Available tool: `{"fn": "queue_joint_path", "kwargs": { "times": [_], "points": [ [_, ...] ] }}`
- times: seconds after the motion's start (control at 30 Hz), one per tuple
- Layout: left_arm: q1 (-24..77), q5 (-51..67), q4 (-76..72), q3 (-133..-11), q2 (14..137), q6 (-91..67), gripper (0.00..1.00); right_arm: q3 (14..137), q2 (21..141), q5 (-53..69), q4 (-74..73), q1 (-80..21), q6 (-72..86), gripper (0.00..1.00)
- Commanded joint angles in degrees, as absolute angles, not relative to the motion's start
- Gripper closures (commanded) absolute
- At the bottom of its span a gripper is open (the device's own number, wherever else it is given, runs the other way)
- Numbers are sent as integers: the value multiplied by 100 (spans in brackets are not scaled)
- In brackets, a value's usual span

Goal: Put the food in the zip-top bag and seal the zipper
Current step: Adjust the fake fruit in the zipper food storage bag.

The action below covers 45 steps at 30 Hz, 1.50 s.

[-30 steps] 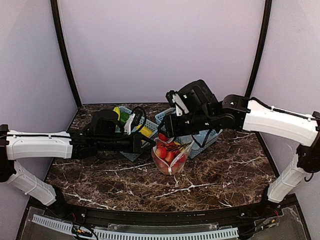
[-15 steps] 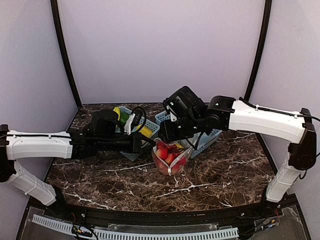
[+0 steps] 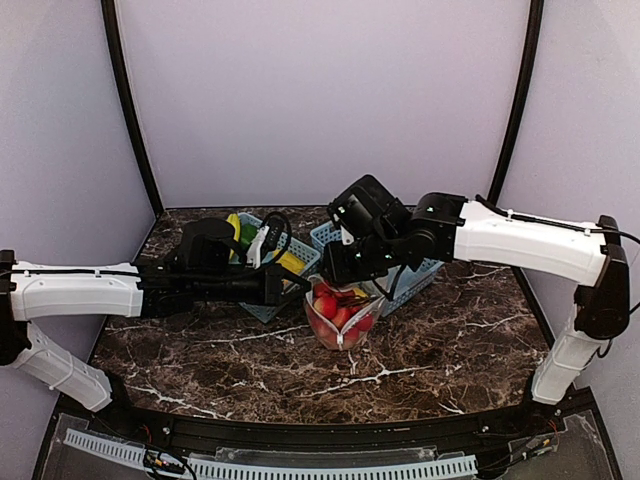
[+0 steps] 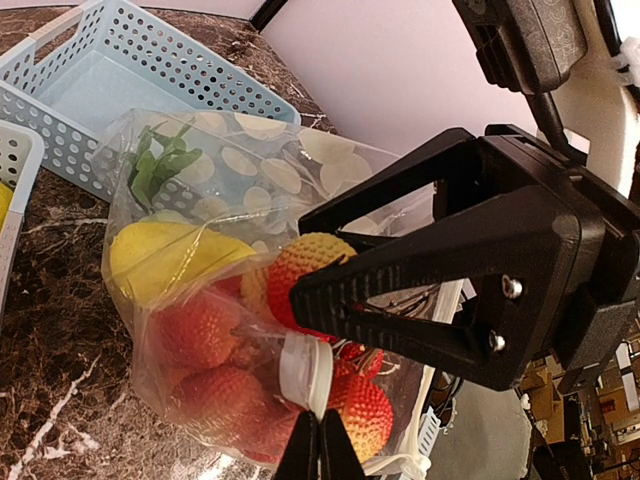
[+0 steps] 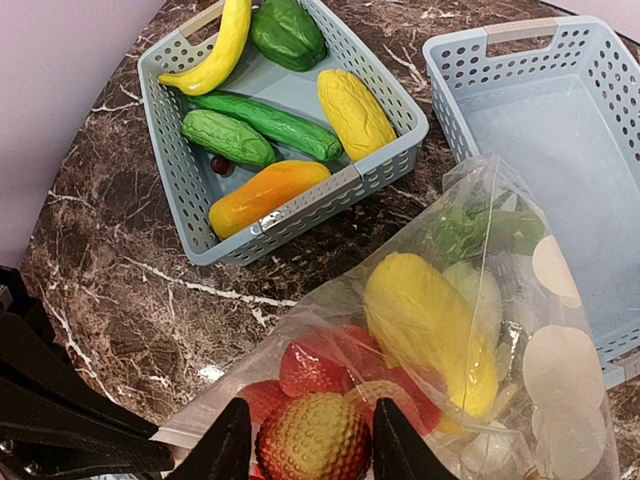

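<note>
Right gripper [image 5: 311,412] is clamped on a round red-yellow fruit [image 5: 315,445] at the mouth of the zip-top bag [image 4: 255,165], which stands on the marble table [image 3: 450,350] near a blue basket [image 5: 172,170] of vegetables. Left gripper [image 4: 320,447] is closed, apparently pinching the bag's rim beside a white tab [image 4: 305,370].

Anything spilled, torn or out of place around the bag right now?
Nothing stands out. The zip-top bag stands open, the left gripper pinching its rim; the right gripper holds a bumpy red-yellow fruit at the mouth. No loose food shows on the tabletop.
</note>
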<state>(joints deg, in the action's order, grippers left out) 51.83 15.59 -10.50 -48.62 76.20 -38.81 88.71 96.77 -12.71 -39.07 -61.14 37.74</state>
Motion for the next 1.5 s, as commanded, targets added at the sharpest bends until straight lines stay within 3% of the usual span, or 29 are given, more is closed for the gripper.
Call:
{"fn": "queue_joint_path", "kwargs": {
  "times": [0.0,0.13,0.4,1.27,1.37,1.47],
  "points": [
    [5141,1567,-1103,-4974,7442,-3912,99,8764,9605,-1288,-3803,-6091,3856,65],
    [5142,1456,-1015,-4981,7431,-3975,99,8514,9296,-1216,-3488,-6083,3794,75],
    [5141,1154,-868,-4988,7464,-4167,99,7656,8376,-826,-2653,-6084,3530,78],
    [5137,1556,-1003,-5023,7406,-3807,99,8543,9408,-647,-3308,-5896,3329,57],
    [5141,1519,-1002,-5027,7401,-3801,99,8550,9453,-441,-3345,-5847,3238,57],
    [5139,1451,-979,-5026,7394,-3816,99,8523,9468,-187,-3368,-5839,3116,63]
  ]
}}
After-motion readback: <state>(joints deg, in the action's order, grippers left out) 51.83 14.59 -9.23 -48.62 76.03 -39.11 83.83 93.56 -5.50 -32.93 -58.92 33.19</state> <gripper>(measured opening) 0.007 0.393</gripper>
